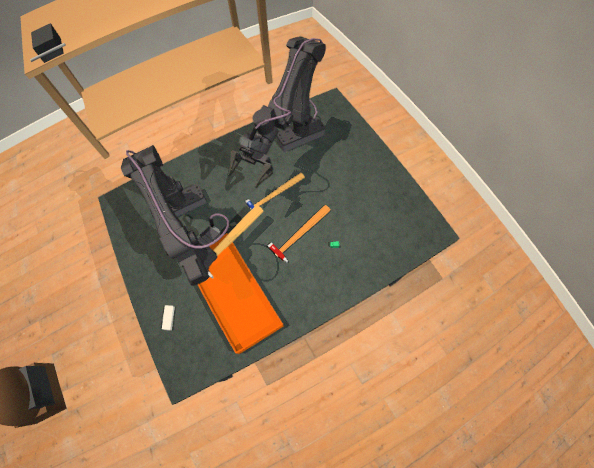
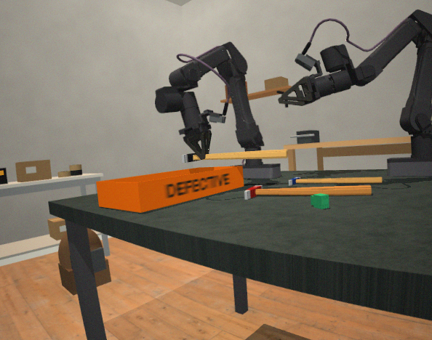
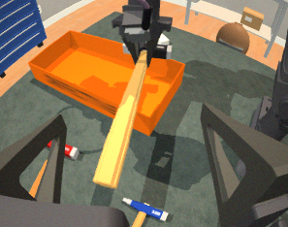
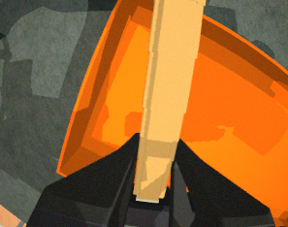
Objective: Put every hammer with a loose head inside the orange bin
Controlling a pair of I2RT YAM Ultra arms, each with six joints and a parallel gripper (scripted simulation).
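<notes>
My right gripper (image 2: pixel 203 156) (image 4: pixel 156 144) is shut on the black-headed hammer (image 1: pixel 239 229) (image 2: pixel 245 155) (image 3: pixel 119 145) (image 4: pixel 169 87), near its head, and holds it above the orange bin (image 1: pixel 252 312) (image 2: pixel 121 195) (image 4: pixel 264 170). The handle reaches out past the bin's end nearest the arms. The blue-headed hammer (image 1: pixel 282 188) (image 2: pixel 337 180) (image 3: pixel 146 210) and the red-headed hammer (image 1: pixel 307 226) (image 2: pixel 318 190) lie on the table. My left gripper (image 1: pixel 245 185) is open and empty, high above the table. Looseness of the heads cannot be seen.
A green block (image 1: pixel 334 244) (image 2: pixel 320 201) lies beyond the red-headed hammer. A white block (image 1: pixel 167 317) lies on the other side of the bin. The red-headed hammer's head is close to the bin's long side.
</notes>
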